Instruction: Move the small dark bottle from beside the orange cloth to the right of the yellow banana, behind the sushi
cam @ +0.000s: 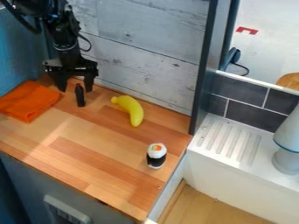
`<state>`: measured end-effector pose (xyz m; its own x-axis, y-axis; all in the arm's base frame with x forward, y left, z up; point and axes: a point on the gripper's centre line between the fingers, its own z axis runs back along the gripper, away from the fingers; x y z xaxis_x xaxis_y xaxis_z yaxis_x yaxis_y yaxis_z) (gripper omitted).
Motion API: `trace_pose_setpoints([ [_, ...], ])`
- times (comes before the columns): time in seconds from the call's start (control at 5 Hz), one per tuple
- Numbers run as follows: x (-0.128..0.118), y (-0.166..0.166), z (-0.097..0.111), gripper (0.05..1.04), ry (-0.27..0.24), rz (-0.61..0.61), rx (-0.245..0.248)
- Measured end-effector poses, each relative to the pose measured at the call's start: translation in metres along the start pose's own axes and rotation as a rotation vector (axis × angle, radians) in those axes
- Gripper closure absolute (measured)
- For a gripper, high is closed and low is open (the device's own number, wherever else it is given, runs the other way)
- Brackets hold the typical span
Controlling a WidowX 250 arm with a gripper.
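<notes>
At the upper left, the black gripper (pixel 75 84) hangs low over the wooden counter, its fingers spread apart. A small dark upright object (pixel 80 96) stands just below and between the fingertips, slightly nearer the right one; whether it touches that finger I cannot tell. Left of the gripper lies a folded orange cloth (pixel 28 101). A yellow banana (pixel 132 110) rests to the right of the gripper, curving down toward the counter's middle. Farther off, near the counter's right edge, a sushi-shaped toy (pixel 156 155) with a white top and black lower band stands upright.
A pale plank wall (pixel 146 61) rises behind the wooden counter (pixel 88 148), with a dark vertical post (pixel 202 83) at its right end. Beyond it are a white ridged drainboard (pixel 231 139) and a pale grey lamp-like object (pixel 287 144). A blue wall borders the left side.
</notes>
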<state>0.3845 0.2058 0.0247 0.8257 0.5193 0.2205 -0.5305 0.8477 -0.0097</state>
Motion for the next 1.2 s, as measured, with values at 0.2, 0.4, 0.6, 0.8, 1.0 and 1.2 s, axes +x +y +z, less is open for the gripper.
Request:
trace_pose_setpoints([
  [0.2, 0.003, -0.003, 0.004, 0.083, -0.002, 0.011, -0.012],
  [0.4, 0.003, -0.004, 0.004, 0.133, -0.002, 0.018, -0.018],
  [0.6, 0.0, -0.002, -0.006, 0.413, 0.02, 0.11, 0.001],
  [0.8, 0.0, 0.0, -0.008, 0.647, 0.023, 0.118, 0.012],
  [1.0, 0.001, 0.001, -0.009, 0.749, 0.018, 0.129, 0.018],
  [1.2, -0.005, 0.0, -0.008, 0.749, 0.034, 0.137, 0.013],
])
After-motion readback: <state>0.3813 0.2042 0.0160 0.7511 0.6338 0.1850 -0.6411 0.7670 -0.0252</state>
